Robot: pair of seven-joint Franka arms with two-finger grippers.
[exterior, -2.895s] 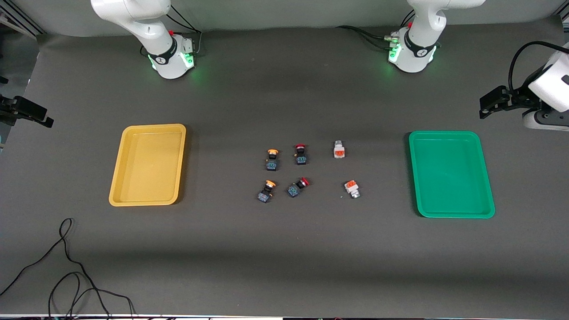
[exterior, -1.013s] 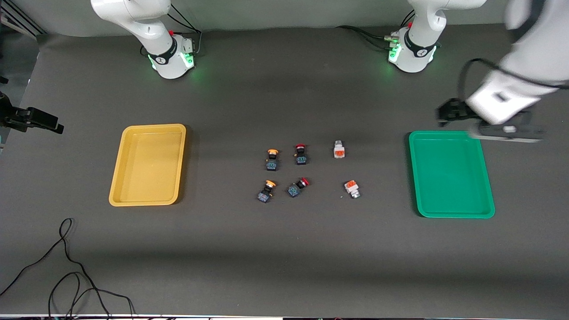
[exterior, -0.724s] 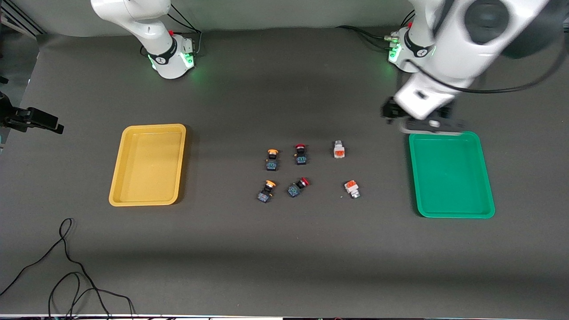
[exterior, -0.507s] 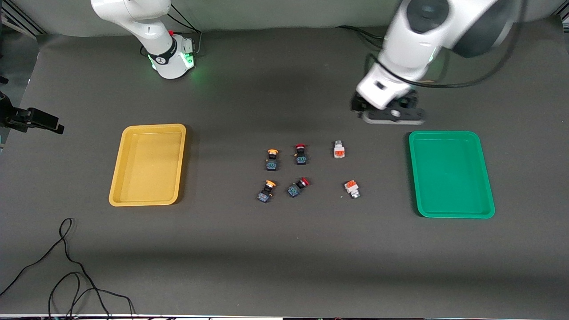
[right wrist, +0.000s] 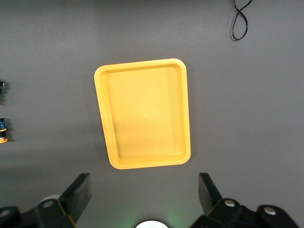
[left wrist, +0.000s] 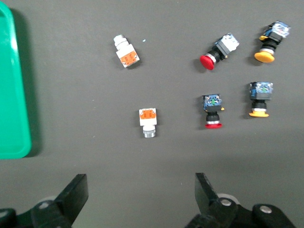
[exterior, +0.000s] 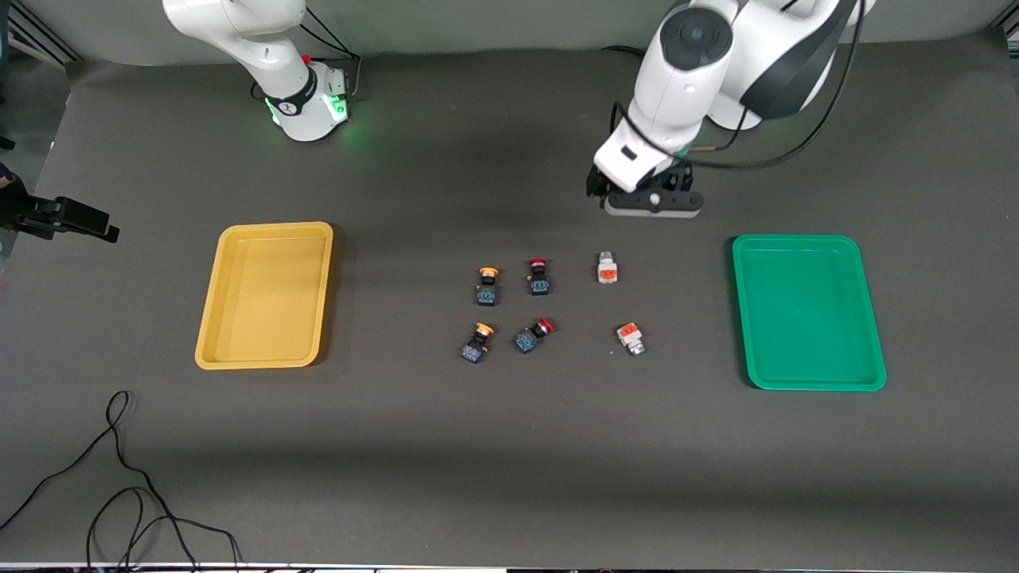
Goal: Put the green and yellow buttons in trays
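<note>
Front view: green tray (exterior: 808,311), long axis camera-to-robots.

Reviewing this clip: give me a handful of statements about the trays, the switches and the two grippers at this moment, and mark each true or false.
1. Both trays are empty. True: neither the yellow tray nor the green tray holds anything.
2. The left gripper holds a white block. False: its fingers are open and hold nothing, over bare table.
3. Two red-capped switches lie between the trays. True: one farther from the front camera, one nearer.
4. The right gripper is shut. False: it is open, up over the right arm's end of the table.
5. A yellow-capped switch lies in the yellow tray. False: both lie on the table.
</note>
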